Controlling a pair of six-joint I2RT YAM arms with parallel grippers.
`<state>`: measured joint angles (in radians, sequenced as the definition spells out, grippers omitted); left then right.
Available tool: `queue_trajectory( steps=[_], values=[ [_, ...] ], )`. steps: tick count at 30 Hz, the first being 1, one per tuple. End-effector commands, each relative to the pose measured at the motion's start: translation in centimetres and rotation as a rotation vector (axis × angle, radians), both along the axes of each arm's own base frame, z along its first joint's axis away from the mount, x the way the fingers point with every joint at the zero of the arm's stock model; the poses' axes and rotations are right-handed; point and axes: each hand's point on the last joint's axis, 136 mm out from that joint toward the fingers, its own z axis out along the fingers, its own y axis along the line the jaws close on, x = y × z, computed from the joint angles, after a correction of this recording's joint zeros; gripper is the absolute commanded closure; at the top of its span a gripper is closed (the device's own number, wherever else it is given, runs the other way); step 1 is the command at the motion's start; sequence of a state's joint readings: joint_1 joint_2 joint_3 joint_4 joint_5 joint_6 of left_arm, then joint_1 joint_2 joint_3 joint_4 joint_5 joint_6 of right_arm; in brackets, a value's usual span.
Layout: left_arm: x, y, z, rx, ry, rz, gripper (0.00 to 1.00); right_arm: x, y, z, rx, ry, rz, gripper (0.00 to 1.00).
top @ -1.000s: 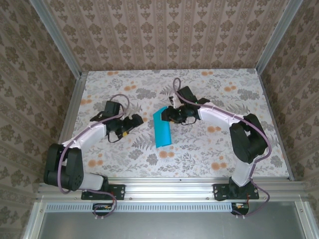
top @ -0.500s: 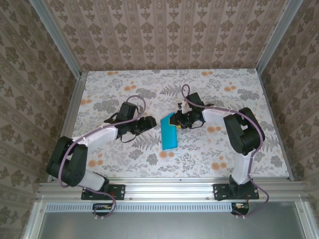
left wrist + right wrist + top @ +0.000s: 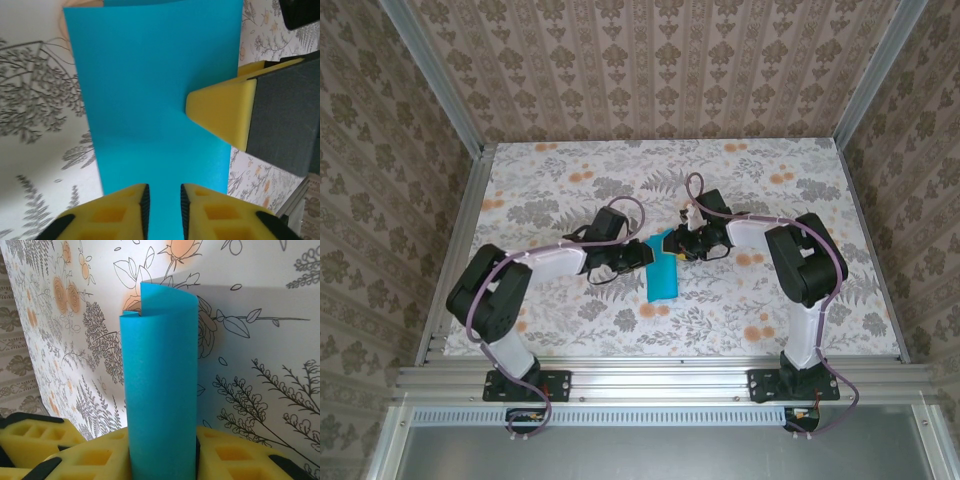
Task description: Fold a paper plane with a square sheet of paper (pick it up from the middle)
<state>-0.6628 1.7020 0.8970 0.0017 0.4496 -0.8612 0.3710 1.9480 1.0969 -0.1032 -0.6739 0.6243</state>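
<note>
Progress is early: the sheet of paper (image 3: 660, 270) lies at the middle of the table (image 3: 770, 300), bent over into a loose curl with no sharp crease, no pointed nose and no wings, so by this estimate every proper fold remains to be made. The right gripper (image 3: 682, 240) pinches the far end of the curl, while the left gripper (image 3: 642, 255) has its jaws narrowed to a slim gap over the left side; whether they grip cannot be determined. The flowered table carries nothing else, and the only obstruction is the closeness of the two grippers across the narrow sheet.
</note>
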Motion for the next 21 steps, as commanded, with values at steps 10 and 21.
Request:
queue_trajectory(
  steps=[10, 21],
  values=[
    [-0.5, -0.8, -3.4, 0.126, 0.065, -0.040, 0.98, -0.5, -0.4, -0.7, -0.013, 0.014, 0.004, 0.65],
    [-1.1, -0.1, -5.8, 0.233, 0.124, -0.053, 1.00, -1.9, -1.0, 0.4, -0.094, 0.050, 0.029, 0.49]
  ],
)
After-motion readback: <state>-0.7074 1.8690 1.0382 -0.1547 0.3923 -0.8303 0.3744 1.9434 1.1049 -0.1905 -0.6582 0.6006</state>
